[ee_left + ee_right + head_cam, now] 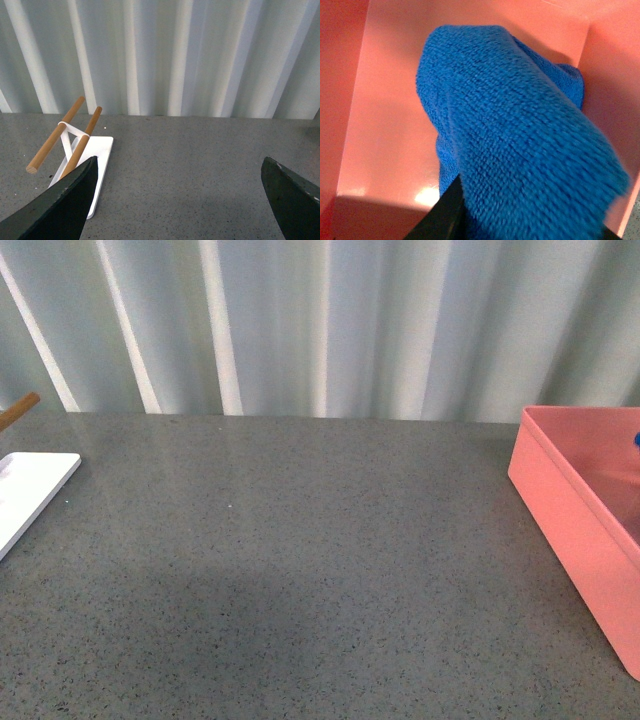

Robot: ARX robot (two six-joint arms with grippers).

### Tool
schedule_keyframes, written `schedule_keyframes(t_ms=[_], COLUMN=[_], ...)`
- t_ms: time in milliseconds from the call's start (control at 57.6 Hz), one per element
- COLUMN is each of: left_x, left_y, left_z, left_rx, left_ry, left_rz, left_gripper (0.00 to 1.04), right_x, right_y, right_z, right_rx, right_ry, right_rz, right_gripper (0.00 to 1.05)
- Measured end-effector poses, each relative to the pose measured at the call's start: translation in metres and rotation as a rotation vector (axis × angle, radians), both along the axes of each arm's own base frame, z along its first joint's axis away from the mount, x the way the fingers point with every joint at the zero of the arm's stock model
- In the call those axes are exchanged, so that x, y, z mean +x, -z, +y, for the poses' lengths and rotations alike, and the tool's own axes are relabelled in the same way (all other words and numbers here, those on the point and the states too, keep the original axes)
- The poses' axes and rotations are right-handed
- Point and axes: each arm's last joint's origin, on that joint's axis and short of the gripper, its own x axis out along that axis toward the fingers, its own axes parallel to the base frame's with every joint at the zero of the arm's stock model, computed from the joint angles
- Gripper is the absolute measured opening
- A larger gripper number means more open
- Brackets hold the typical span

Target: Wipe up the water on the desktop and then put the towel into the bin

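The blue fuzzy towel [515, 135] fills the right wrist view, hanging over the inside of the salmon-pink bin [385, 125]. My right gripper [520, 220] is opening on the towel; one dark finger [442, 215] shows beside it. In the front view the bin [570, 520] stands at the right edge of the speckled grey desktop [300, 570], with a sliver of blue towel [637, 440] at the frame's edge. Neither arm shows there. My left gripper [180, 195] is open and empty above the desktop [185, 160], its dark fingers [60, 205] wide apart.
A flat white tray [30, 490] lies at the desktop's left edge. In the left wrist view it [97, 155] carries a white stand with two wooden rods [75, 140]. A pale corrugated wall [320, 330] runs behind the desktop.
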Motion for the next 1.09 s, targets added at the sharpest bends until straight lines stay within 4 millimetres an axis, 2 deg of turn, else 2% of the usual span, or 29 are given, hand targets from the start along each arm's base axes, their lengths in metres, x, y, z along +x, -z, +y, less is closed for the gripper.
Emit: schedule_keyframes(t_ms=[122, 226, 365, 469, 573, 643, 729, 816, 903, 1007, 1094], left_x=[0.000, 0.000, 0.000, 0.000, 0.000, 0.000, 0.000, 0.000, 0.000, 0.000, 0.000], left_y=[0.000, 0.000, 0.000, 0.000, 0.000, 0.000, 0.000, 0.000, 0.000, 0.000, 0.000], left_z=[0.000, 0.000, 0.000, 0.000, 0.000, 0.000, 0.000, 0.000, 0.000, 0.000, 0.000], left_rx=[0.000, 0.000, 0.000, 0.000, 0.000, 0.000, 0.000, 0.000, 0.000, 0.000, 0.000], left_ry=[0.000, 0.000, 0.000, 0.000, 0.000, 0.000, 0.000, 0.000, 0.000, 0.000, 0.000], left_rz=[0.000, 0.000, 0.000, 0.000, 0.000, 0.000, 0.000, 0.000, 0.000, 0.000, 0.000], left_gripper=[0.98, 0.98, 0.98, 0.98, 0.98, 0.98, 0.98, 0.98, 0.98, 0.98, 0.98], right_x=[-0.001, -0.001, -0.001, -0.001, 0.004, 0.009, 0.007, -0.013, -0.057, -0.107, -0.143], right_y=[0.002, 0.001, 0.001, -0.004, -0.019, -0.039, -0.076, -0.116, -0.155, -0.169, -0.163], right_z=[0.002, 0.002, 0.002, 0.002, 0.006, 0.013, 0.029, 0.052, 0.084, 0.110, 0.122], right_rx=[-0.013, -0.020, -0.003, 0.010, 0.023, 0.042, 0.060, 0.089, 0.135, 0.160, 0.169], right_ry=[-0.026, -0.032, -0.029, -0.028, -0.027, -0.025, -0.050, -0.102, -0.194, -0.257, -0.268], right_rz=[0.009, 0.009, 0.012, 0.006, -0.067, -0.178, -0.364, -0.538, -0.706, -0.811, -0.845], right_gripper=[0.54, 0.77, 0.98, 0.97, 0.98, 0.98, 0.98, 0.98, 0.98, 0.98, 0.98])
